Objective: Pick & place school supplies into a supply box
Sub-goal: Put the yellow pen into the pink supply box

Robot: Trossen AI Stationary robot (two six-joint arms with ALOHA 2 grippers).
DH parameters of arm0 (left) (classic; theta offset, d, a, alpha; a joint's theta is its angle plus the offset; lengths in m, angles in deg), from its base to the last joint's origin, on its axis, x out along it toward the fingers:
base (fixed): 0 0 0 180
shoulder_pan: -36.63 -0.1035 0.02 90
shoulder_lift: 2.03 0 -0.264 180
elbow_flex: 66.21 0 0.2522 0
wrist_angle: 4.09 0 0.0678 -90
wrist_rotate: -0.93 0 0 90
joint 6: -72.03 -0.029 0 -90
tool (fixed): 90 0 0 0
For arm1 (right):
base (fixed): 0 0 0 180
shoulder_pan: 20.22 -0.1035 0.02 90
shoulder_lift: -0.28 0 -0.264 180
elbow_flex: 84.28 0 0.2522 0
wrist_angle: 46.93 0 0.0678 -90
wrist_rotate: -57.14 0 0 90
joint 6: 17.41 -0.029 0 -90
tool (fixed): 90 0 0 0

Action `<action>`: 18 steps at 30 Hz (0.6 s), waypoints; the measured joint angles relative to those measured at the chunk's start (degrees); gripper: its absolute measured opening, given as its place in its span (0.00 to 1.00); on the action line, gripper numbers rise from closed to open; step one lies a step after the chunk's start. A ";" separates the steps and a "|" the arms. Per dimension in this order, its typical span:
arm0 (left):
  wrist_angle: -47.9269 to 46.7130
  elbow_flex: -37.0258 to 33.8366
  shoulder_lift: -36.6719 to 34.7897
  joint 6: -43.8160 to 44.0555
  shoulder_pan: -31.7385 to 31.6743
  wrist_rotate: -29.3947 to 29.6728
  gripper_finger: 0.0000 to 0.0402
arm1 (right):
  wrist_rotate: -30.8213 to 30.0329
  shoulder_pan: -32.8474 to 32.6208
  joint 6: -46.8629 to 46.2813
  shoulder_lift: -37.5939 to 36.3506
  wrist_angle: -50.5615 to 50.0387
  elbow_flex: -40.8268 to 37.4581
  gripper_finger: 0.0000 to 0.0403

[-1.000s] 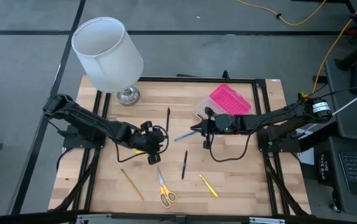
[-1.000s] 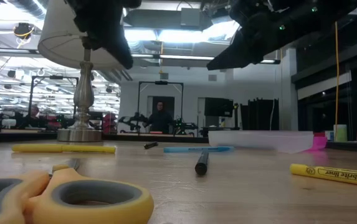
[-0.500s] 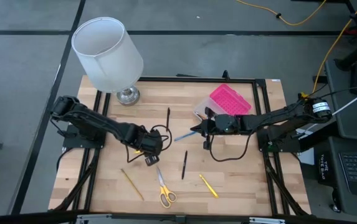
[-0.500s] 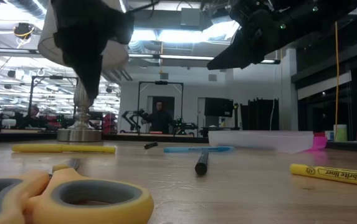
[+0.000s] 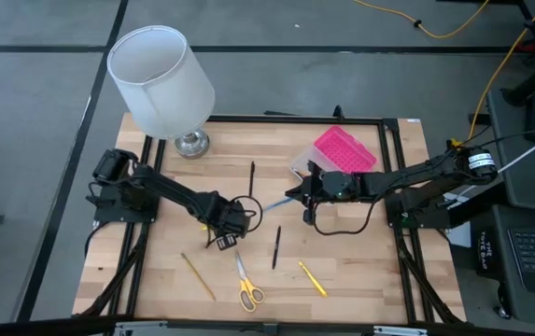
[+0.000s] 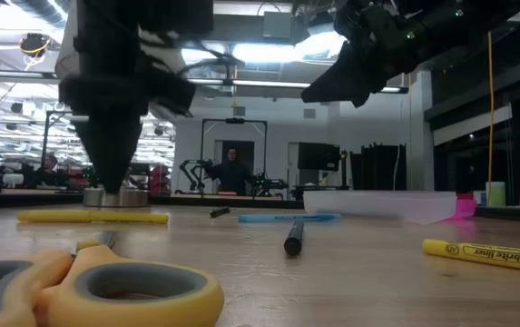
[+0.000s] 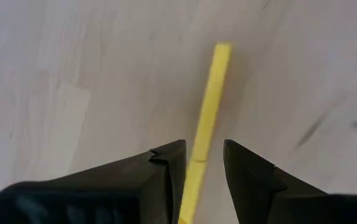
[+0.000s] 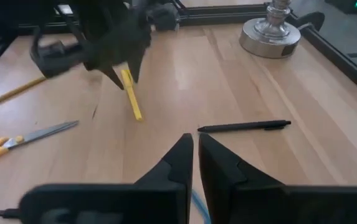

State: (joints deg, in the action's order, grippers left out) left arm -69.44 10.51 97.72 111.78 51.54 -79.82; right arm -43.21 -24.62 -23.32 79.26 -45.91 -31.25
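Note:
My left gripper [image 7: 203,152] points straight down, open, its two fingers on either side of a yellow marker [image 7: 210,93] that lies flat on the wooden table; in the low view its tips [image 6: 110,182] stand just above the marker [image 6: 92,216]. My right gripper [image 8: 195,142] hangs in the air, shut and holding nothing, above a blue pen [image 5: 272,203] that lies on the table. The supply box stands behind it, with the pink lid [image 5: 344,149] beside the clear base [image 6: 377,202].
Two black pens [image 5: 252,175] [image 5: 276,246], yellow-handled scissors [image 5: 246,285], a tan pencil [image 5: 197,275] and a yellow highlighter [image 5: 312,278] lie loose on the table. A lamp with a white shade [image 5: 161,79] stands at the far left corner on its metal foot [image 5: 191,143].
My left gripper has come down toward the yellow marker and tipped from a slant to point straight down, its fingers staying apart. The marker and the other things lie where they were.

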 joint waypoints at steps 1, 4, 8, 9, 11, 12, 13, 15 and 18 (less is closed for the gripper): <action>-0.10 -0.02 0.95 -0.61 -0.13 -0.21 0.25 | 0.00 0.00 -0.04 0.00 0.02 0.00 0.08; -0.09 -0.02 3.14 -2.74 -0.17 -1.34 0.25 | -0.02 0.00 -0.06 0.00 0.02 0.00 0.08; -0.03 -0.02 5.24 -4.52 -0.09 -3.62 0.25 | -0.02 0.00 -0.06 0.02 0.45 0.00 0.08; -0.04 0.02 5.50 -4.83 -0.15 -4.17 0.25 | -0.02 0.00 -0.06 0.02 0.48 0.00 0.08; -0.01 0.07 5.76 -5.02 -0.13 -4.40 0.25 | -0.02 0.00 -0.02 0.04 0.46 0.00 0.08; -0.02 0.07 5.83 -5.02 -0.13 -4.36 0.25 | -0.03 0.00 -0.04 0.04 0.48 0.00 0.08; 0.00 0.04 5.84 -5.02 -0.13 -4.22 0.25 | -0.02 0.00 -0.06 0.04 0.47 0.00 0.08; 0.07 0.04 5.88 -5.02 -0.09 -4.02 0.25 | -0.02 0.00 -0.06 0.04 0.48 0.00 0.08; 0.11 0.00 5.92 -5.29 -0.09 -4.04 0.25 | -0.02 0.00 -0.06 0.04 0.46 0.00 0.08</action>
State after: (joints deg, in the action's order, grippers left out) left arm -69.33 10.51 103.64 106.49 51.46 -83.86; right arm -43.23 -24.62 -23.39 79.30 -45.45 -31.25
